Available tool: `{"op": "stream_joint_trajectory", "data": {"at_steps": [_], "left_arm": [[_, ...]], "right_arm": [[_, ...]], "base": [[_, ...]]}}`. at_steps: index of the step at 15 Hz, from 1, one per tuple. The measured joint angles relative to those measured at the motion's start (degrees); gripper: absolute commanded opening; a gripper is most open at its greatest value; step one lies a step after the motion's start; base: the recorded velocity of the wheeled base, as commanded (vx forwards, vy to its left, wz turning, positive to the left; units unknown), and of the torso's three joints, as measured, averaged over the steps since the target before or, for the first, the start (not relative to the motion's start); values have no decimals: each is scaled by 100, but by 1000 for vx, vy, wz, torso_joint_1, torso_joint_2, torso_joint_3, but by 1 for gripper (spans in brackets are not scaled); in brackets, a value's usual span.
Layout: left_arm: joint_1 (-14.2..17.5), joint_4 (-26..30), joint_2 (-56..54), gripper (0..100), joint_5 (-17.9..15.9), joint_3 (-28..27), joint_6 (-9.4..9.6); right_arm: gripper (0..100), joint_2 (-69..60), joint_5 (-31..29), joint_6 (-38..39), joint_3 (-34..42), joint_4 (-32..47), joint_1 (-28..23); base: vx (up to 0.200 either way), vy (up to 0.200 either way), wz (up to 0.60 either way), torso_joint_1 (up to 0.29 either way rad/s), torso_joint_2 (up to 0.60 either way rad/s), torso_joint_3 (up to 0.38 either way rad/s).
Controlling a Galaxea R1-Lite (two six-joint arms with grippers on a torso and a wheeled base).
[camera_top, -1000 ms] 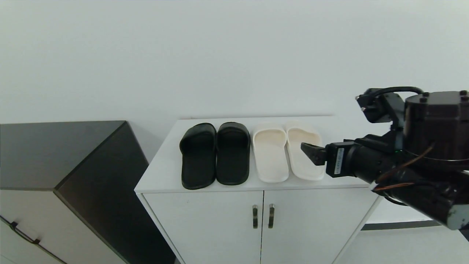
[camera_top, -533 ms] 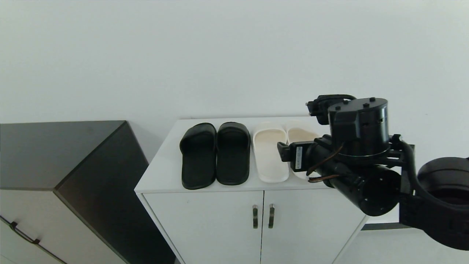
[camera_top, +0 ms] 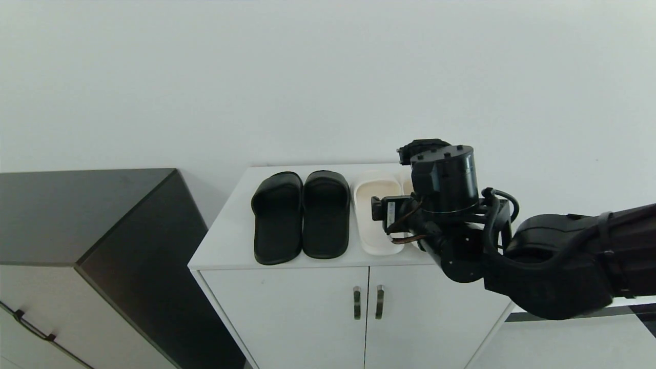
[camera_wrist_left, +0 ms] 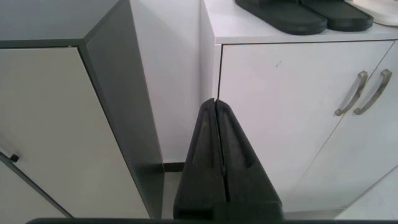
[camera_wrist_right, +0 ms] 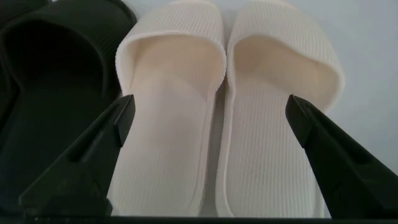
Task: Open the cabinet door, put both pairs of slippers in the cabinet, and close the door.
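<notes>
A pair of black slippers (camera_top: 300,218) and a pair of white slippers (camera_top: 371,200) lie side by side on top of the white cabinet (camera_top: 225,241). Its two doors are shut, with the handles (camera_top: 367,302) meeting in the middle. My right arm (camera_top: 446,205) reaches over the cabinet top and hides most of the right white slipper. My right gripper (camera_wrist_right: 211,115) is open wide, one finger on either side of the white slippers (camera_wrist_right: 168,143), with the black slippers (camera_wrist_right: 50,93) beside it. My left gripper (camera_wrist_left: 216,109) is shut on nothing, low before the cabinet's left corner.
A dark-topped cabinet (camera_top: 77,215) stands close to the left of the white one, with a narrow gap between them (camera_wrist_left: 180,93). A white wall rises right behind both. The door handles (camera_wrist_left: 367,92) are off to the side of my left gripper.
My right arm has swung in from the right edge toward the left and now hangs over the white slippers, covering the right one. The slippers and doors have not moved.
</notes>
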Motion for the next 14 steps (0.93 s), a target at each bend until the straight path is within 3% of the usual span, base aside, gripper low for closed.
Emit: {"op": "stream_joint_trajectory", "data": {"at_steps": [12,13,14], "left_arm": [[0,0,0,0,-1,0,1],[0,0,0,0,0,0,1],[0,0,0,0,-1,0,0]], "right_arm": [[100,1003,183,48,-1100,-1,-590],[0,1067,183,41,-1201,-1,-636],[0,1125,189,26,-1287,0,-684]], "base": [[0,0,0,0,0,0],[0,0,0,0,0,0],[0,0,0,0,0,0]]}}
